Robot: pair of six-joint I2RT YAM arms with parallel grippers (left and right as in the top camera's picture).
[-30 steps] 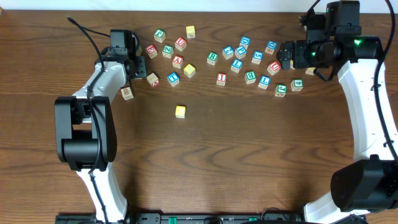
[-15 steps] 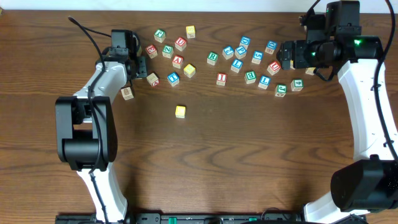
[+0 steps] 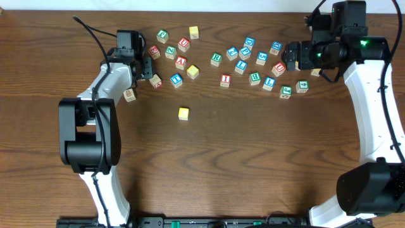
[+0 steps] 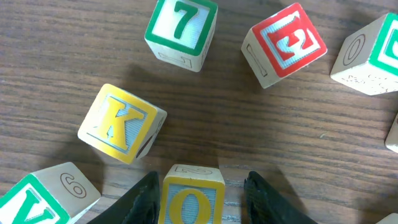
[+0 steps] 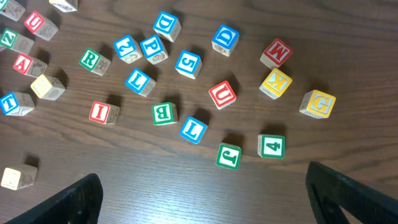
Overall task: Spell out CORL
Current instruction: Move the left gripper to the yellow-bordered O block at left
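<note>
A yellow O cube [image 4: 193,200] stands on the table between the jaws of my left gripper [image 4: 200,177]. Its left finger lies against the cube, and a strip of wood shows before the right finger. From overhead the left gripper [image 3: 144,65] covers that cube. A lone yellow cube [image 3: 183,113] sits apart mid-table, its letter unreadable. A white cube with a green R [image 5: 92,60] and two blue L cubes [image 5: 194,129] [image 5: 138,81] lie in the right-hand scatter. My right gripper [image 5: 205,190] hangs wide open above them, holding nothing.
Around the O cube stand a yellow K cube [image 4: 121,124], a green 7 cube [image 4: 181,31], a red-faced cube [image 4: 284,43] and a green V cube [image 4: 37,199]. Several more letter cubes spread along the table's far side [image 3: 221,60].
The left arm has shifted slightly to the right. The right arm and the cubes have stayed where they were.
</note>
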